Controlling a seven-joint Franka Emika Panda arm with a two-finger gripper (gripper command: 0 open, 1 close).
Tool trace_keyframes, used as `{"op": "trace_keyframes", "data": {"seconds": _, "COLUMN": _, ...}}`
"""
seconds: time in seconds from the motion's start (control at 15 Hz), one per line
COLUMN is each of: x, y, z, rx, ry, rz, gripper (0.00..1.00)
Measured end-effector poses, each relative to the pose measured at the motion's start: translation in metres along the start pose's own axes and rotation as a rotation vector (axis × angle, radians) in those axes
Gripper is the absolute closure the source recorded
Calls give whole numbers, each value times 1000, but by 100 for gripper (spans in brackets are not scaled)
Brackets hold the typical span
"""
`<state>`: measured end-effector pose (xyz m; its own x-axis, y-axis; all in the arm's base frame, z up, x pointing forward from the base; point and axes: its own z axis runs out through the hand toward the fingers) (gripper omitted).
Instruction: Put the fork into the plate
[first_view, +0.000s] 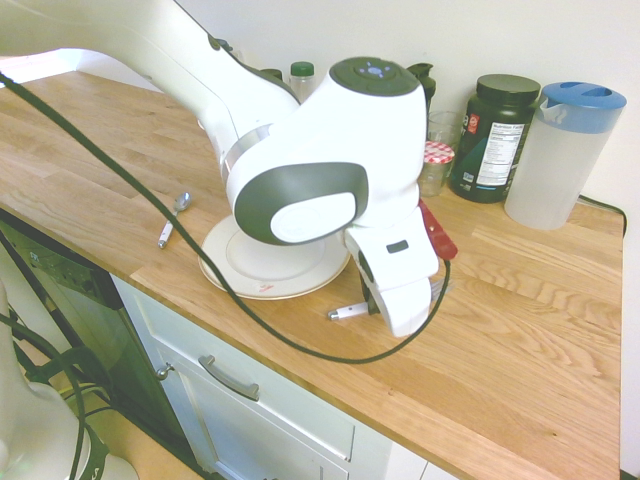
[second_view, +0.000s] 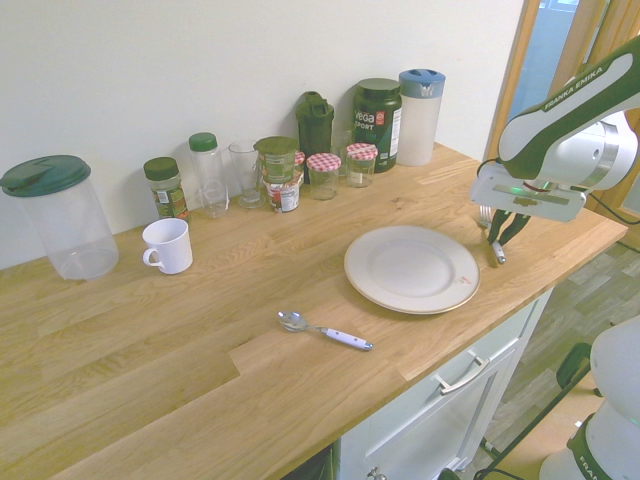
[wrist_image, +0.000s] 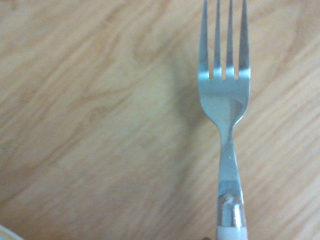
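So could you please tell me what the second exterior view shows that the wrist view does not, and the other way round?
Only the second exterior view: the spoon, the white mug and the blue-lidded pitcher.
Only the wrist view: a close look at the fork, its four tines separately visible.
Both: the fork, the wooden countertop and the plate, just an edge in the wrist view.

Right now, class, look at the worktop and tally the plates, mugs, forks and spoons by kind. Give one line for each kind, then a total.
Plate: 1
Mug: 1
Fork: 1
Spoon: 1
Total: 4
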<state>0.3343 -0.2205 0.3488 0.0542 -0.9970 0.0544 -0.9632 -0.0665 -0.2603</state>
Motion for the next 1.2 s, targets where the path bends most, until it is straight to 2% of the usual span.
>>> {"op": "trace_keyframes", "data": {"seconds": 0.2, "x": -38, "y": -34, "z": -34, "rx": 43, "ry": 66, "rz": -129, "gripper": 100}}
{"op": "trace_keyframes", "data": {"seconds": 0.4, "x": -105, "y": -60, "z": -61, "rx": 32, "ry": 119, "rz": -217, "gripper": 100}}
{"op": "trace_keyframes", "data": {"seconds": 0.73, "x": -228, "y": -71, "z": -57, "rx": -43, "ry": 132, "rz": -328, "gripper": 100}}
{"op": "trace_keyframes", "data": {"seconds": 0.87, "x": -246, "y": -70, "z": -48, "rx": -61, "ry": 124, "rz": -335, "gripper": 100}}
{"op": "trace_keyframes", "data": {"seconds": 1.2, "x": -224, "y": -69, "z": -21, "rx": -107, "ry": 83, "rz": -299, "gripper": 100}}
